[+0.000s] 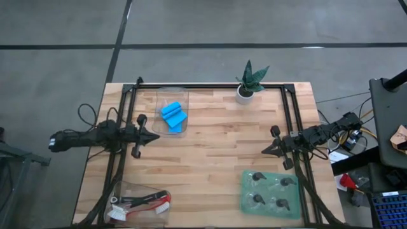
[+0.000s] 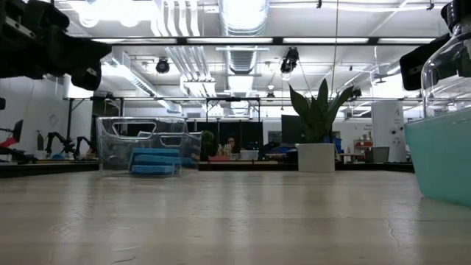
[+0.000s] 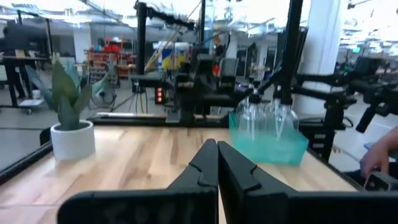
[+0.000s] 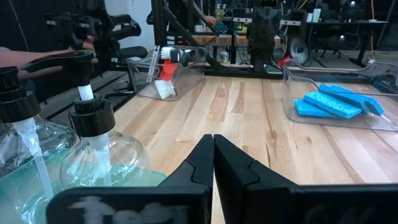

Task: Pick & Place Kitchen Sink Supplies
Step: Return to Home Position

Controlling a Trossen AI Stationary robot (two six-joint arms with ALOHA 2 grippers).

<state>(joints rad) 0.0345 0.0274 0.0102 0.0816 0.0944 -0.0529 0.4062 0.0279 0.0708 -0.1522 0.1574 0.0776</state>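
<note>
I count three blue sponges (image 1: 173,116), overlapping, at eleven o'clock on my table. At seven o'clock lie dish brushes (image 1: 143,202): one red handle and one black I can separate, and the tangle hides any more. At five o'clock stand four black-topped clear pump bottles (image 1: 257,176), in two rows of two. There are two clear trays (image 1: 160,95), one green bin (image 1: 270,189), and one potted plant (image 1: 249,81) at one o'clock.

Table (image 1: 216,159) centre lies open; clear tray (image 1: 166,95), plant (image 1: 251,79) and green bin (image 1: 270,191) seemingly keep to edges.
</note>
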